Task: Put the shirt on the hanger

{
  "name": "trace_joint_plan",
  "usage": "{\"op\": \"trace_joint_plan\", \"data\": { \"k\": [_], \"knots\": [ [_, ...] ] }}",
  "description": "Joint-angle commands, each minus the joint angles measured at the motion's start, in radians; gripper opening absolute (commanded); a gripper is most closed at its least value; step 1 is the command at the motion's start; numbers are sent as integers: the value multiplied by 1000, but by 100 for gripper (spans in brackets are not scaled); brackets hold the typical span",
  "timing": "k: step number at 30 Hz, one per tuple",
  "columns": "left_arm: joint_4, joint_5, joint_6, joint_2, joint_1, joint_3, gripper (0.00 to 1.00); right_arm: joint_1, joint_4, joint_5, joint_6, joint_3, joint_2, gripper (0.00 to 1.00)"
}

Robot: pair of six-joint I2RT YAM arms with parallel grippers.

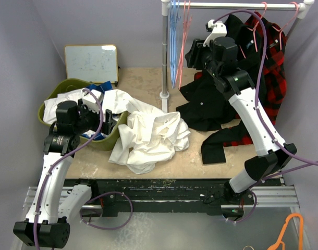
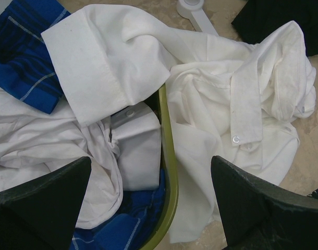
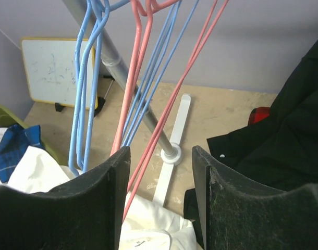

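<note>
Right pincer [image 3: 160, 156] part open just short of hanger [image 3: 129, 94]; left pincer [image 2: 151, 161] released above shirt [image 2: 227, 104].

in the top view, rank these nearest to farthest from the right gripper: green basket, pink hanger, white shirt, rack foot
Measured from the right gripper in the top external view:
1. pink hanger, hanging on the rack right at the gripper's fingers.
2. rack foot, on the table just below and left of the gripper.
3. white shirt, heaped mid-table.
4. green basket, at the far left.
</note>
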Motion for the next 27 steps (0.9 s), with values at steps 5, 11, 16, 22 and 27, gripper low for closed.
{"op": "trace_joint_plan", "data": {
  "k": [5, 11, 16, 22, 27],
  "knots": [
    [39, 29, 8, -7, 9, -4, 99, 9, 28, -82, 31, 22, -38, 53],
    [37, 29, 8, -12, 10, -6, 99, 32, 19, -97, 44, 13, -28, 52],
    [38, 32, 7, -13, 11, -7, 99, 49, 21, -79, 48, 5, -26, 52],
    [36, 34, 7, -19, 12, -9, 99, 67, -26, 9, 32, 16, -10, 46],
    [35, 37, 8, -24, 12, -10, 99, 67, -58, 70, 21, 14, -8, 42]
  ]
}}
